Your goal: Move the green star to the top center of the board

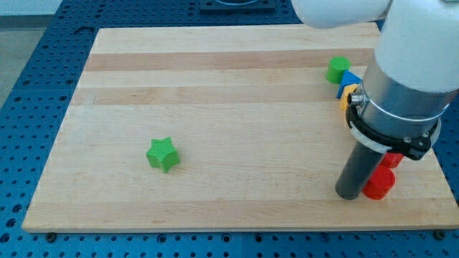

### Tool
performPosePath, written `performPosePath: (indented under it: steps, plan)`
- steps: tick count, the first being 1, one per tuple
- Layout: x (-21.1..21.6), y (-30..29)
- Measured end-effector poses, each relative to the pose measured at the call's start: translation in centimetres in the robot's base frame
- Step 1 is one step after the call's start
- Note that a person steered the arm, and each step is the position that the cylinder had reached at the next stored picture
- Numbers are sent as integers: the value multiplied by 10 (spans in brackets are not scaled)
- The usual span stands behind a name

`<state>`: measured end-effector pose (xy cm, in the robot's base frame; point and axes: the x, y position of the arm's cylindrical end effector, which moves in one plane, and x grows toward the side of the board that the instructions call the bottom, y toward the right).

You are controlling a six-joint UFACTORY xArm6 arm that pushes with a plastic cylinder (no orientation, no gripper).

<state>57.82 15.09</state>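
- The green star (163, 155) lies alone on the wooden board (215, 86), toward the view's lower left, well apart from every other block and from the board's edges.
- Your tool is a plain dark rod with nothing to spread, press together or pinch; it grips nothing. Its tip (351, 195) sits on the board near the bottom right corner, far to the right of the star.
- A red block (378, 183), cylinder-like as far as you can tell, is touching or just beside the tip on its right, and a second red block (391, 159) peeks out just above it, half hidden by the arm.
- Near the right edge, higher up, you have a green block (338, 69), roughly cylindrical, a blue block (350, 78) and a yellow block (348, 94), the last two partly covered by the arm, so their shapes stay uncertain.
- The task looks barely begun: the star is nowhere near the top center.
- Risk one: pulling away carelessly may drag the red block along or nudge it off the bottom edge, since it sits so close to the tip.
- Risk two: the star's points give an uneven face. If you push off-center, it will likely spin and slide sideways, not travel straight.
- Risk three: you need to come in from below the star and slightly to its left. Approaching straight from the right would shove it toward the left edge instead.
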Motion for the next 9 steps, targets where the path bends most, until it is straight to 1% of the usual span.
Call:
performPosePath:
  steps: [1,2,4,5,6,7,8,9]
  plan:
    - [0,20]
    - [0,26]
    - [22,6]
    - [17,-30]
    - [6,-89]
    - [9,-152]
    - [2,-226]
    - [-31,-286]
